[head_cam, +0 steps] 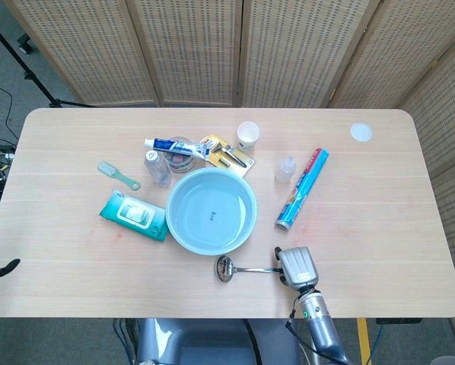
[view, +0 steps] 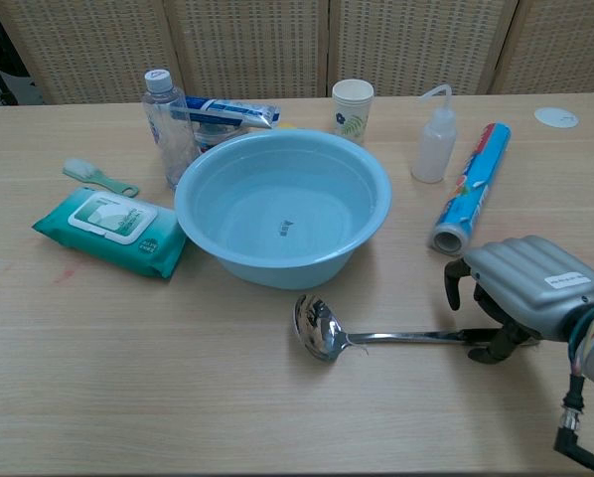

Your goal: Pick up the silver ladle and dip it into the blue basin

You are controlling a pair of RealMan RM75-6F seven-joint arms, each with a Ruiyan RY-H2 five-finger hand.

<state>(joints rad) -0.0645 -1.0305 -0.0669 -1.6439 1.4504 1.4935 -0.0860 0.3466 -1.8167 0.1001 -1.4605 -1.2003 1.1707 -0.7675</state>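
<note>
A green wipes pack (view: 108, 231) lies flat at the left of the table (head_cam: 380, 198), with a small green brush (view: 96, 176) just behind it. A clear bottle (view: 166, 113) stands upright beside a toothpaste tube (view: 227, 110), and a paper cup (view: 352, 109) and a white squeeze bottle (view: 434, 146) stand farther right. A blue foil roll (view: 470, 187) lies on its side at the right, well apart from a white disc (view: 555, 117) near the far corner.
</note>
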